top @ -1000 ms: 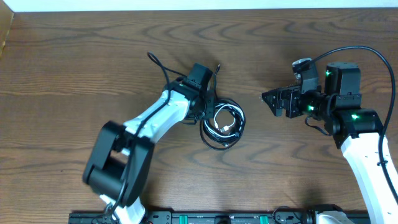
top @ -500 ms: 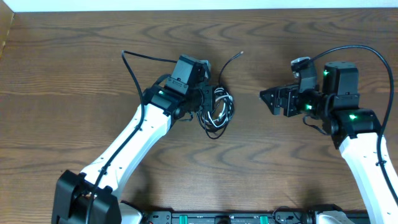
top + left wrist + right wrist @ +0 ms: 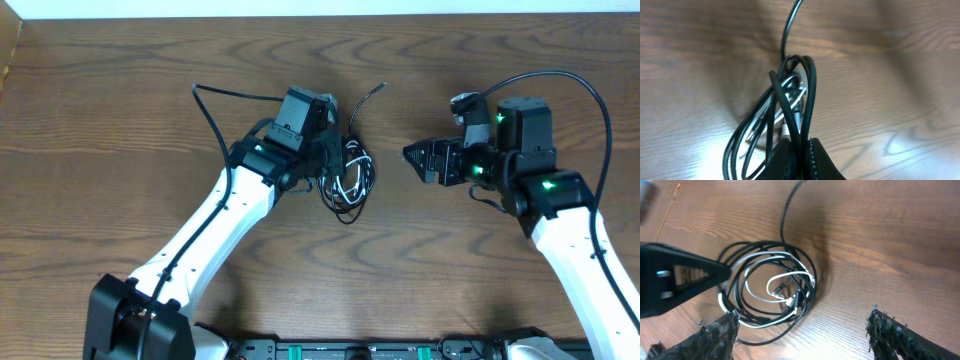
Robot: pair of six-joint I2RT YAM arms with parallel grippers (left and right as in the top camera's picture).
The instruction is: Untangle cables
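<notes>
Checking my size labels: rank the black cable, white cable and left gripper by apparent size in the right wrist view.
1. black cable, coil plus tail.
2. white cable, looped inside it.
Unranked: left gripper, cropped at the frame edge.

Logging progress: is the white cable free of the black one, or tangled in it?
Tangled: the white cable lies looped within the coiled black cable, strands crossing.

FREE: bare table (image 3: 390,215) between cable bundle (image 3: 350,185) and right gripper (image 3: 410,163), nothing lying in that lane | FREE: bundle's near and right sides | BLOCKED: left gripper (image 3: 325,162) clamped on bundle's left edge, left arm (image 3: 225,205) trailing near-left | BLOCKED: black cable (image 3: 366,97) tail arcing up from the bundle toward the far right
</notes>
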